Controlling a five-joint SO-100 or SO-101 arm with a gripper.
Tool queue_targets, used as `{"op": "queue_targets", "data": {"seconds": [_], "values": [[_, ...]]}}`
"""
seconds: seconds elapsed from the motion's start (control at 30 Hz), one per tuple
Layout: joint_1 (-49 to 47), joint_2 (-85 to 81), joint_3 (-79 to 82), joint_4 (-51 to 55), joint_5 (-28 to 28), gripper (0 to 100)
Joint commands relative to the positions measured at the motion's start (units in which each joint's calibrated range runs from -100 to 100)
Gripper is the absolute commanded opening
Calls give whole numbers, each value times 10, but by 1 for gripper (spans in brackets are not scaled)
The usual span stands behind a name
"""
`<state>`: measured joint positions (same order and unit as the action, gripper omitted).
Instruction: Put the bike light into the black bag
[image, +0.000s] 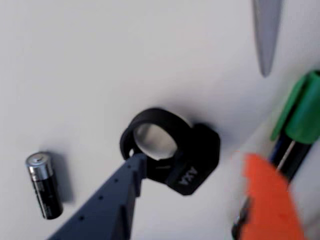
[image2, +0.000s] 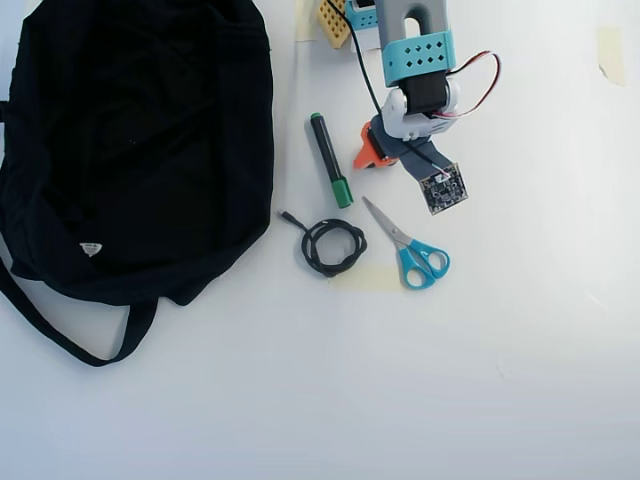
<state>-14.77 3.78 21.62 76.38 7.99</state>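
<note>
The bike light (image: 192, 160) is a small black block with a rubbery ring strap, lying on the white table in the middle of the wrist view. My gripper (image: 195, 165) is open around it. The dark blue finger (image: 115, 200) has its tip at the ring's left side. The orange finger (image: 270, 200) is off to the right, apart from the light. In the overhead view the arm and gripper (image2: 385, 150) hide the light. The black bag (image2: 130, 140) lies at the far left, with its strap trailing toward the lower left.
A battery (image: 44, 185) lies left of the light. A green-capped marker (image2: 330, 160) lies between gripper and bag, and its cap (image: 302, 110) shows in the wrist view. A coiled black cable (image2: 333, 247) and blue-handled scissors (image2: 410, 250) lie below the gripper.
</note>
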Motion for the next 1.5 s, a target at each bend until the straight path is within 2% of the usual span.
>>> {"op": "queue_targets", "data": {"seconds": [0.0,0.73,0.93,1.17,1.47], "values": [[-4,-10,-1,-6,-2,39],[-17,-5,3,-7,1,37],[-18,-5,44,-69,0,37],[-18,-5,69,-78,0,37],[-20,-5,118,-147,0,37]]}}
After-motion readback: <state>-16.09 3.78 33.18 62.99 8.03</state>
